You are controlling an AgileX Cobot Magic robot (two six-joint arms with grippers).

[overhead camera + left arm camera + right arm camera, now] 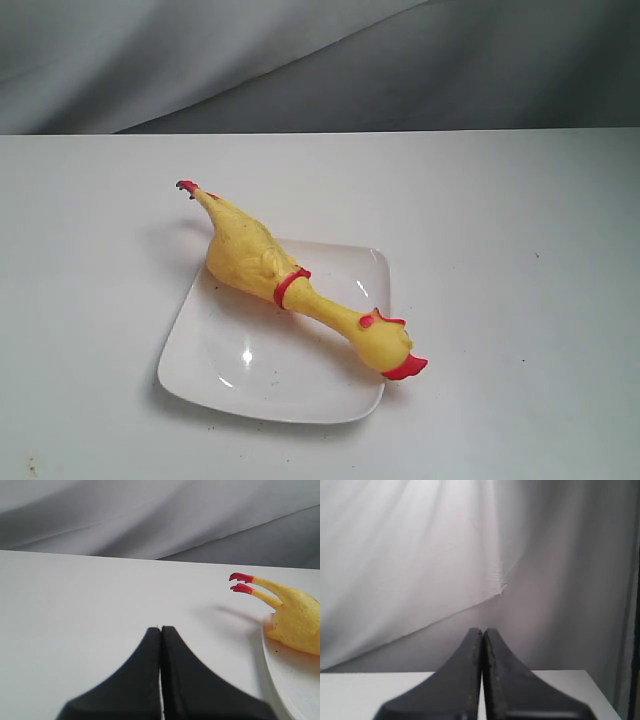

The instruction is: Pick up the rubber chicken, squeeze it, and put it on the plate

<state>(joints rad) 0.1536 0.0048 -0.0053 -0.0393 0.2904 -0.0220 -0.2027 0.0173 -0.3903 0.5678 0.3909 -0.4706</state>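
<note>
Grey cloth (300,60) backs a white table (520,220). Well above bare table the left gripper (161,630) hovers with its jaws pressed together on nothing, the plate's edge showing beyond it. The right gripper (482,630) is likewise closed and empty, aimed at the cloth, well away from the work. Neither needs a hold now: the chicken (262,262) lies across the plate (250,385), belly on the dish. Being longer than the plate, it sits on the diagonal, feet (187,186) jutting past the far left corner, beak (405,368) past the right rim. Placement looks done.
</note>
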